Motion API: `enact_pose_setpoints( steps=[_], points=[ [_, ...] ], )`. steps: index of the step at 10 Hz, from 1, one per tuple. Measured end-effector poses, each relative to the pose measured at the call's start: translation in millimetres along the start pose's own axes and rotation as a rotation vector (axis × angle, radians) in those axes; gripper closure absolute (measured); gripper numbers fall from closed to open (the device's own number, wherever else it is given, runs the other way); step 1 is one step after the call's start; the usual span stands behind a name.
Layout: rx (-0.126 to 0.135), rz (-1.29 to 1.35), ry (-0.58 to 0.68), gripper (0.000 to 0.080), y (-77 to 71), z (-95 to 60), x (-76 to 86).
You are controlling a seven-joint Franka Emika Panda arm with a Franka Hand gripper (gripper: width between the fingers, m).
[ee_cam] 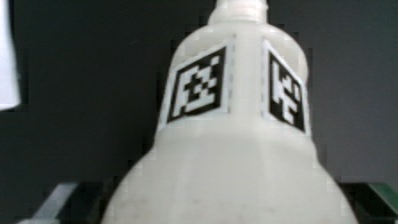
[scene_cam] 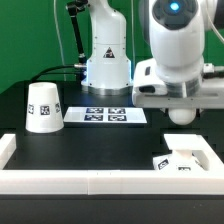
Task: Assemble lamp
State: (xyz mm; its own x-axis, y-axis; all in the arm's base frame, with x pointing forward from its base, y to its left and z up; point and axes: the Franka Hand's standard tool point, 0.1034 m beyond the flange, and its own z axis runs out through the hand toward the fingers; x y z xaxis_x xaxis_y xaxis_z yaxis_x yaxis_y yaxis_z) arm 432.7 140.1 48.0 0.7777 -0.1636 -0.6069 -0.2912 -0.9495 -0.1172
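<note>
My gripper (scene_cam: pixel 181 120) hangs at the exterior view's right, shut on the white bulb (scene_cam: pixel 181 113), which it holds above the table. In the wrist view the bulb (ee_cam: pixel 222 130) fills the picture, with two square tags on its tapered neck. Its round body sits between the fingers (ee_cam: pixel 50 205) of my gripper (ee_cam: pixel 210 212). The flared base (scene_cam: pixel 186 160) stands on the table just below and in front of the gripper. The tapered shade (scene_cam: pixel 43 107) stands wide end down at the exterior view's left, well apart from the gripper.
The marker board (scene_cam: pixel 107 115) lies flat mid-table, in front of the robot's white pedestal (scene_cam: pixel 106 60). A low white wall (scene_cam: pixel 80 181) runs along the near edge, and a piece of it (scene_cam: pixel 8 150) turns up the left side.
</note>
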Motion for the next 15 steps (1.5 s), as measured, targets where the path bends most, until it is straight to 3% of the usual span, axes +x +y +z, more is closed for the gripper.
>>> enact_pose_setpoints(
  steps=[3, 8, 10, 14, 15],
  points=[
    [0.044, -0.024, 0.03, 0.0222, 7.7, -49.8, 12.4],
    [0.045, -0.04, 0.06, 0.0222, 10.5, -47.1, 18.2],
    [0.056, -0.088, 0.187, 0.0222, 17.7, -70.6, 31.5],
    [0.06, -0.11, 0.479, 0.0222, 23.7, -107.5, 42.4],
    [0.051, -0.113, 0.569, 0.0222, 24.5, -106.4, 44.0]
  ],
)
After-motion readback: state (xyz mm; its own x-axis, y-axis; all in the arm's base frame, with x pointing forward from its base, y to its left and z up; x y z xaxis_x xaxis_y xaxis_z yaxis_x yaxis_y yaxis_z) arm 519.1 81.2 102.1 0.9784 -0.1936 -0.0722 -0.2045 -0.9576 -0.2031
